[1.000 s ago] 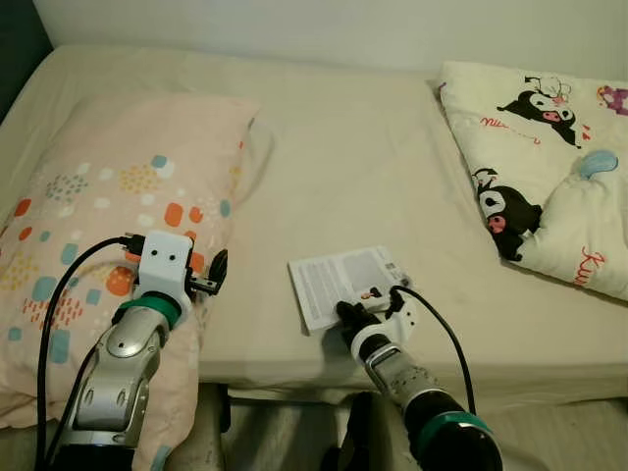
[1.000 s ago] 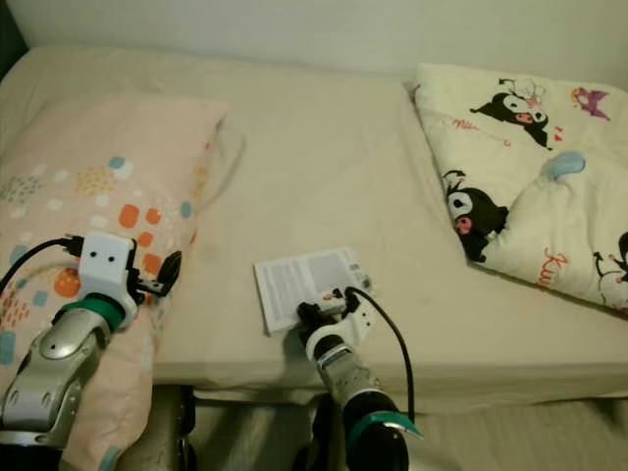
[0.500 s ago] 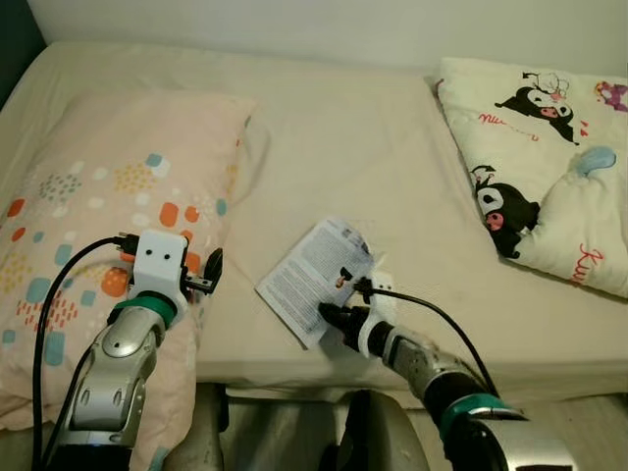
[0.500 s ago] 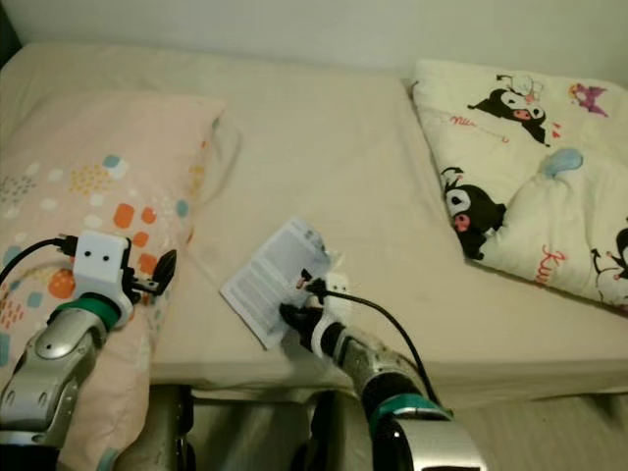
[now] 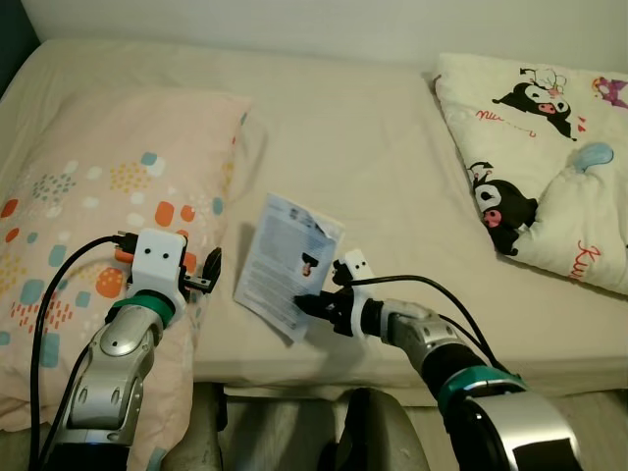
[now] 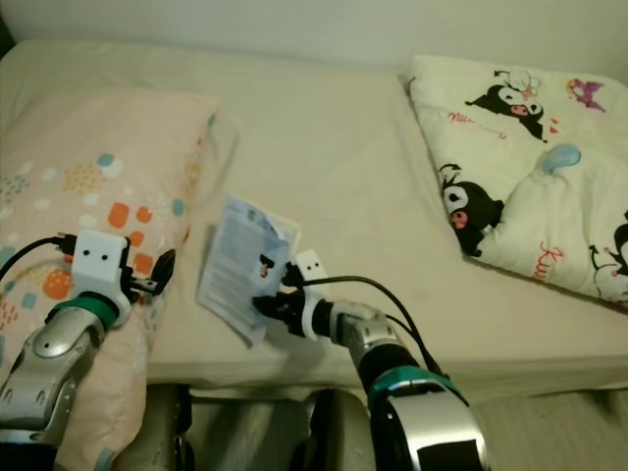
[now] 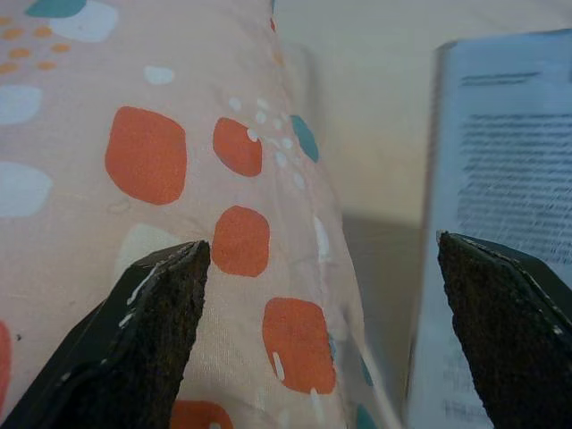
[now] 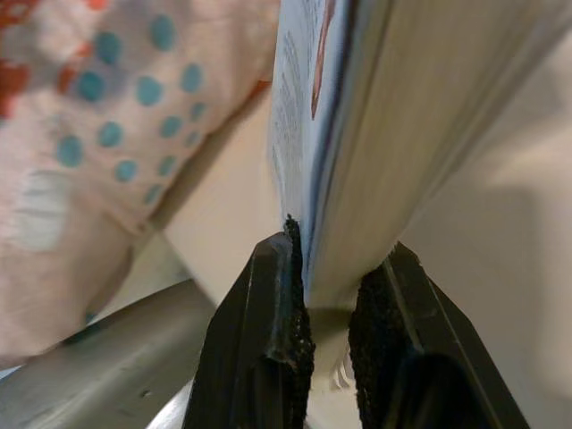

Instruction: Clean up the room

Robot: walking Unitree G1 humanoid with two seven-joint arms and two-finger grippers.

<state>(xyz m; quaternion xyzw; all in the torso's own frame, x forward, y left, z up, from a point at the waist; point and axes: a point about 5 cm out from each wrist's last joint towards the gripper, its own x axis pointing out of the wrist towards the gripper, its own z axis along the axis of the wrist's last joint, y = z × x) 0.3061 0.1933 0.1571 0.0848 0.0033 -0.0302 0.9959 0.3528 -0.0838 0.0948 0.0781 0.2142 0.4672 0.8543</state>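
Right wrist view: booklet [image 5: 285, 263] pinched edge-on by right gripper [image 5: 312, 307], just beside wide-open left gripper [image 5: 211, 270]

A bed [image 5: 373, 157] lies in front of the robot. A pillow [image 5: 88, 196] lies on its left side, a blanket [image 5: 549, 167] on its right. A booklet [image 5: 285, 260] sits between them, just beside the pillow.
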